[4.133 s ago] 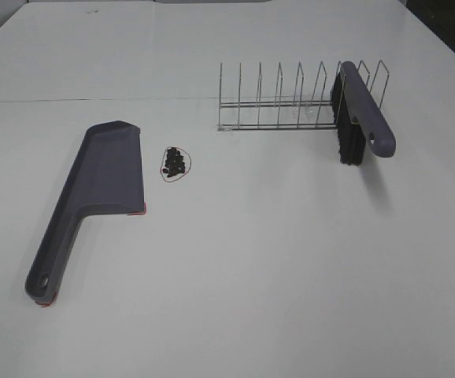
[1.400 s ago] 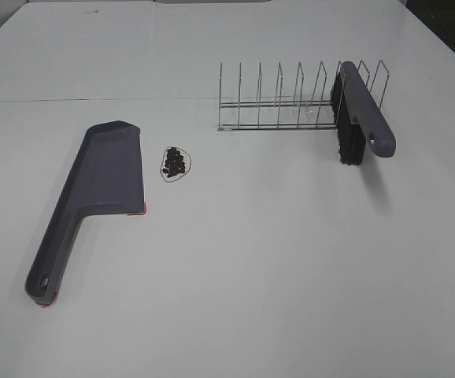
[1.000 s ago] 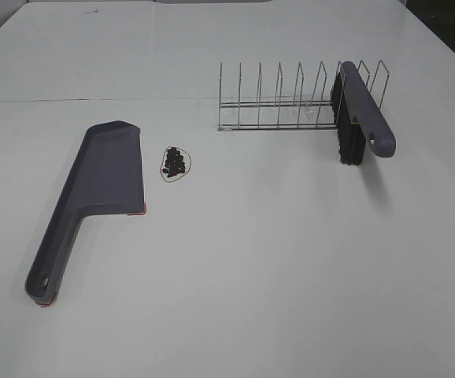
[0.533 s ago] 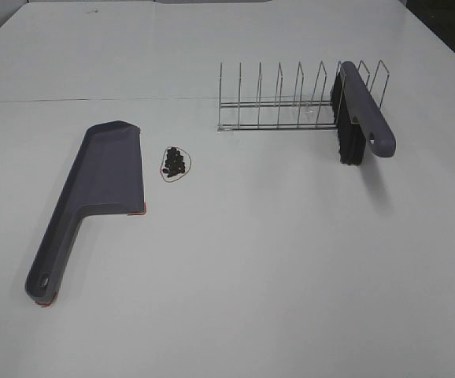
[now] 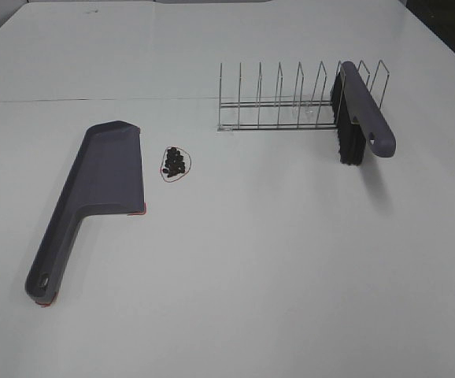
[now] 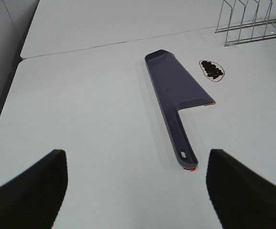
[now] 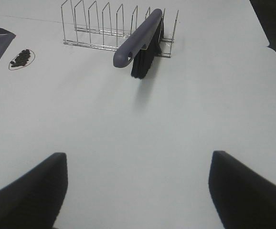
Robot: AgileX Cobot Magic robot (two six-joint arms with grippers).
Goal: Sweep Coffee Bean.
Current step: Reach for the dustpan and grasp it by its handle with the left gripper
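White tabletop (image 5: pixel 275 260) holds tiny dark oval coffee beans (image 5: pixel 174 162) inside a red loop (image 5: pixel 190 165); left hand (image 6: pixel 135 157), right hand (image 7: pixel 138 160) gape.

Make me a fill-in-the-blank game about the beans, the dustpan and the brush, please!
1. The coffee beans lie in a pile inside a thin ____ wire loop.
2. The ____ rests in the wire rack, bristles down.
3. The grey dustpan lies flat on the ____ table.
4. The left gripper and right gripper are both ____, holding nothing.

Missing words: red; brush; white; open.
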